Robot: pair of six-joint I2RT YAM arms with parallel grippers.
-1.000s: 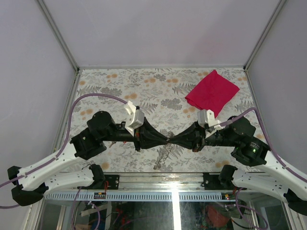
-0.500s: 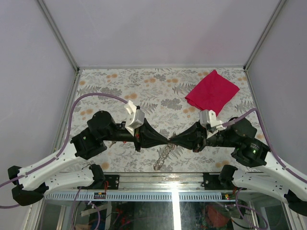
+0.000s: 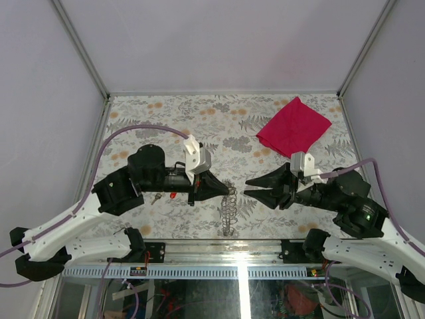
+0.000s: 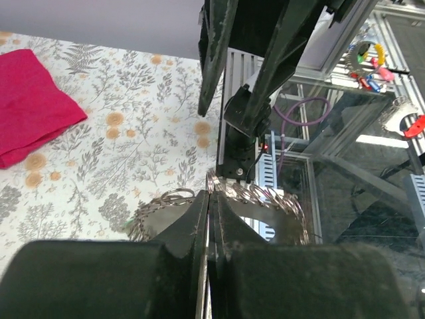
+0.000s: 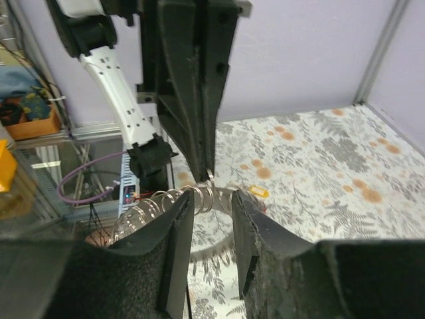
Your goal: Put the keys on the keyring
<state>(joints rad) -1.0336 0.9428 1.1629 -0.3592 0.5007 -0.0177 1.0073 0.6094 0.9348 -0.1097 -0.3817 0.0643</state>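
Observation:
My left gripper (image 3: 229, 190) is shut on a chain of metal keyrings (image 3: 230, 211), which hangs from its tips above the table. In the left wrist view the jaws (image 4: 211, 197) are pressed together on a ring, and the chain (image 4: 282, 201) curls out on both sides. My right gripper (image 3: 246, 187) is open and empty, just right of the left tips. In the right wrist view its open jaws (image 5: 211, 201) frame the chain (image 5: 174, 201). A yellow key head (image 5: 257, 193) lies on the table beyond. A red key head (image 3: 171, 195) shows under the left arm.
A red cloth (image 3: 293, 127) lies at the back right of the flowered table (image 3: 159, 116), and also shows in the left wrist view (image 4: 30, 100). The table's near edge with the metal rail (image 3: 219, 247) is right below the hanging chain. Grey walls close in three sides.
My right gripper has let go, opened and drawn back to the right. The left gripper has stayed about where it was and keeps the chain, which now hangs straight down from it.

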